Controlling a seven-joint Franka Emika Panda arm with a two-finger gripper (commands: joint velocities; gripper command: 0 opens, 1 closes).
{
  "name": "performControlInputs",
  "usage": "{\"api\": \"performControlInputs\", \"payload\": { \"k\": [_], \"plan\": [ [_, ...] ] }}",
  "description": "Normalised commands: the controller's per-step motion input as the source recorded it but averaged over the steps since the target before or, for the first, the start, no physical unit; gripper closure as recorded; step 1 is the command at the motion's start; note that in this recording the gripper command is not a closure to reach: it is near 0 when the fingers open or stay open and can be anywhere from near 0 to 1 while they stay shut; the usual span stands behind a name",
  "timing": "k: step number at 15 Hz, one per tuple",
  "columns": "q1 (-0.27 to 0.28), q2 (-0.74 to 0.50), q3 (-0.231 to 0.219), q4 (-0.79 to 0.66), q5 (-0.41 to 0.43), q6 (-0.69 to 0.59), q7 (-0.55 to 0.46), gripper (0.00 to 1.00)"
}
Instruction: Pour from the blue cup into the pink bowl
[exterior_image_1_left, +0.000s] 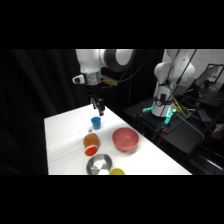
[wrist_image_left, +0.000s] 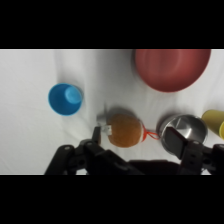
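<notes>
Side view: your gripper (exterior_image_1_left: 98, 106) hangs from the white arm above the far part of the white table (exterior_image_1_left: 62, 145), off to one side of the blue cup (exterior_image_1_left: 96, 122) and apart from it. The cup stands upright on the table, mouth up, with nothing around it. Nearer the camera than the cup you see a brown and red object (exterior_image_1_left: 91, 143), then a shiny silver bowl (exterior_image_1_left: 99, 164) with a yellow object (exterior_image_1_left: 117, 171) just beside it at the table's near edge. The pink bowl (exterior_image_1_left: 125, 139) sits upright to the right of the brown and red object, well apart from the cup. Another white arm stands at the upper right, beside the table.

Wrist view: you look past the black linkage and the two fingers (wrist_image_left: 175, 142), which rise from the bottom edge. The fingers stand spread apart, one at the left and one at the right, with nothing clamped between them; the brown and red object (wrist_image_left: 124, 130) lies on the table (wrist_image_left: 30, 125) in the gap below them. The blue cup (wrist_image_left: 65, 98) shows at the left, its open mouth toward the camera. The pink bowl (wrist_image_left: 171, 68) fills the upper right, cut by the picture's top. The silver bowl (wrist_image_left: 187, 127) lies behind the right finger, and the yellow object (wrist_image_left: 214, 122) is at the right edge; whether it touches the silver bowl you probably cannot judge here.
</notes>
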Motion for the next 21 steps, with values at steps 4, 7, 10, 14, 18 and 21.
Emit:
{"api": "performControlInputs", "payload": {
  "k": [4, 7, 10, 14, 18, 21],
  "plan": [
    [-0.145, 0.11, -0.059, 0.15, 0.192, 0.20, -0.11, 0.00],
    [-0.055, 0.17, -0.021, -0.01, 0.195, 0.43, 0.10, 0.00],
    [-0.015, 0.14, -0.020, -0.14, 0.092, 0.45, 0.16, 0.00],
    [-0.002, 0.07, -0.027, -0.16, 0.055, 0.34, 0.15, 0.00],
    [0.004, 0.03, -0.022, -0.10, 0.067, 0.23, 0.11, 0.00],
    [-0.018, 0.13, 0.001, -0.01, 0.134, 0.23, 0.05, 0.00]
  ]
}}
